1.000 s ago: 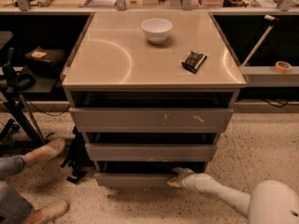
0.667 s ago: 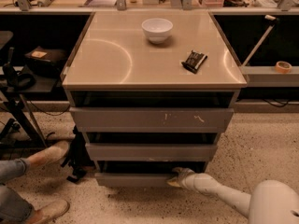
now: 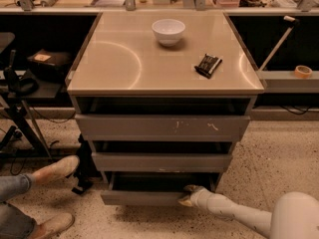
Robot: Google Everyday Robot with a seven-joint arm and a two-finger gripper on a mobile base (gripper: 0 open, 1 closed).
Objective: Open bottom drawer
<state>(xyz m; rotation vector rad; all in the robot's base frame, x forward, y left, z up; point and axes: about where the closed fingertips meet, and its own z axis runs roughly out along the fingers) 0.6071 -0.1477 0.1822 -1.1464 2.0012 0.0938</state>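
Bottom drawer (image 3: pixel 144 197) slid further out: slim grey front, tray showing. Tool (image 3: pixel 187 195) at right end; grip state unclear.

On the cabinet top (image 3: pixel 114 59), a bowl (image 3: pixel 168 31) sits toward 12 o'clock and a small packet (image 3: pixel 208 65) toward 3 o'clock. Below, the bottom drawer (image 3: pixel 142 198) juts forward of the middle drawer (image 3: pixel 162 162) and the top drawer (image 3: pixel 162 126). The gripper (image 3: pixel 187 195) is at its front's right end, apparently touching it.

White hand (image 3: pixel 186 195) at grey bottom drawer (image 3: pixel 139 198), white bowl (image 3: pixel 168 30), speckled beige floor (image 3: pixel 281 156)
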